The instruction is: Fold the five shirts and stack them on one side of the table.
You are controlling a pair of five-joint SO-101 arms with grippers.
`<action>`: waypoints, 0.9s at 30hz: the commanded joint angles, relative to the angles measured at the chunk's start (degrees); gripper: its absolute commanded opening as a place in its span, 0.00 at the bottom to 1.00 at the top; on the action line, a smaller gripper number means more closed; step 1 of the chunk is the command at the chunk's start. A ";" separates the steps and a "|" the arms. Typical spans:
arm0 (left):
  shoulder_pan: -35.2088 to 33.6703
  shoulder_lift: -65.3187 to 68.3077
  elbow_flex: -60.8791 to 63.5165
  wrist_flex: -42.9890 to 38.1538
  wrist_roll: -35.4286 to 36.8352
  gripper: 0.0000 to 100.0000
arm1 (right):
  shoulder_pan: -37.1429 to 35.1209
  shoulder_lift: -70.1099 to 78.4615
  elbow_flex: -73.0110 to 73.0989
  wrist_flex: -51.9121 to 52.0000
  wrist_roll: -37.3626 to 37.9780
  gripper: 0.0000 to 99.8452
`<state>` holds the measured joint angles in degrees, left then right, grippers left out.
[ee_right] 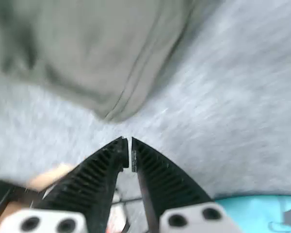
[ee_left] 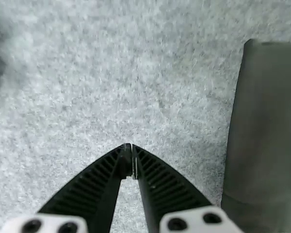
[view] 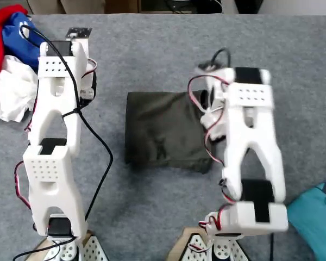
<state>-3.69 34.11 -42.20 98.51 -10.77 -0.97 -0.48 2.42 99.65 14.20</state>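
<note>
While the grey table [view: 152,43] carries a folded olive shirt [view: 163,130] at its middle, crumpled shirts [view: 10,81] lie far left and a teal shirt [view: 315,217] near right. Both the left gripper [ee_left: 131,162] and the right gripper [ee_right: 127,153] are clenched on nothing.

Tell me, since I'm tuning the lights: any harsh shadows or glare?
High view: even light, no glare, only soft shade along the dark shirt. Left wrist view: table evenly lit. Right wrist view: soft shade under the shirt's edge, no glare.

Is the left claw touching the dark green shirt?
Apart. The left wrist view shows grey table between the left gripper and the dark green shirt.
</note>
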 commanded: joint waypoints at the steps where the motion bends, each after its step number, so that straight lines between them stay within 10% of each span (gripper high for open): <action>1: 3.34 -4.00 -2.55 -0.44 -0.44 0.02 | 0.84 -3.30 -4.09 -5.01 -0.26 0.03; 11: 14.59 -2.42 -8.70 -1.14 6.33 0.02 | -1.45 16.31 -15.87 -16.09 -0.35 0.03; 27: 16.26 -0.04 -9.14 -7.12 10.29 0.02 | -9.80 32.40 -46.20 1.76 -3.96 0.03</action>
<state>12.40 35.08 -48.53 92.09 -2.07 -8.88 30.46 -41.63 101.05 10.77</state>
